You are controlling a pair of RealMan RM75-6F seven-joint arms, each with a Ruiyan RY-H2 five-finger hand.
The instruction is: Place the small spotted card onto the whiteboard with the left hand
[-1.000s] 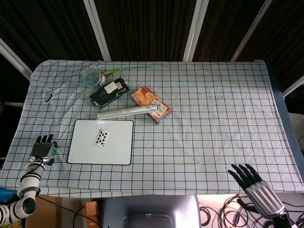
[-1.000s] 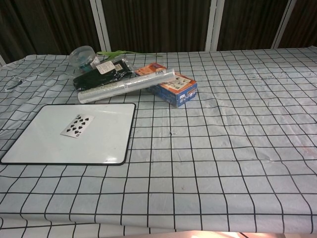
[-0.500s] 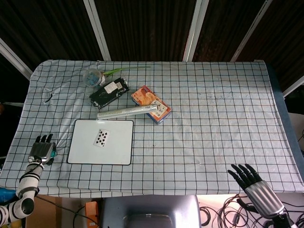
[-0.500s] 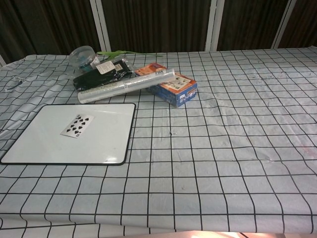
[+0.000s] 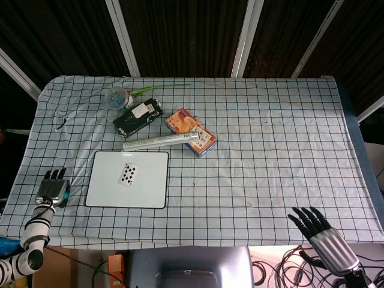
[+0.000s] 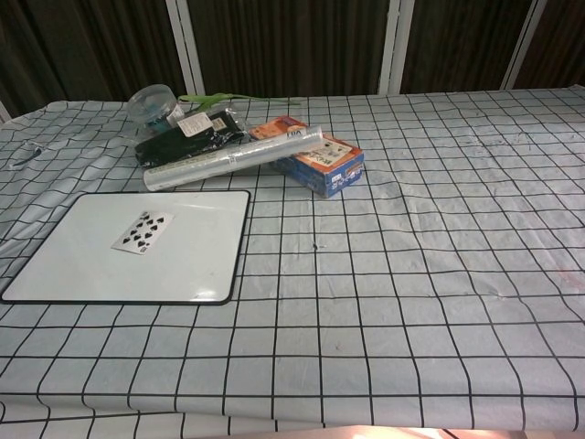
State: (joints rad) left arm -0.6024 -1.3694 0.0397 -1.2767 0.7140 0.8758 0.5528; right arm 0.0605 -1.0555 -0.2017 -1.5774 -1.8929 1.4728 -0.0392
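The small spotted card (image 5: 126, 174) lies flat on the whiteboard (image 5: 150, 192), a little above its middle; the chest view shows the card (image 6: 143, 230) on the whiteboard (image 6: 192, 265) too. My left hand (image 5: 53, 189) is at the table's left edge, left of the board, fingers partly curled and apart, holding nothing. My right hand (image 5: 319, 231) hangs off the front right edge with its fingers spread and empty. Neither hand shows in the chest view.
Behind the board lie a silvery tube (image 5: 157, 141), a colourful box (image 5: 192, 132), a black packet (image 5: 138, 117), a clear round container (image 5: 117, 96) and a green stalk (image 5: 157, 87). A checked cloth (image 5: 270, 156) covers the table.
My left hand has hardly moved. The card, board and right hand have not moved.
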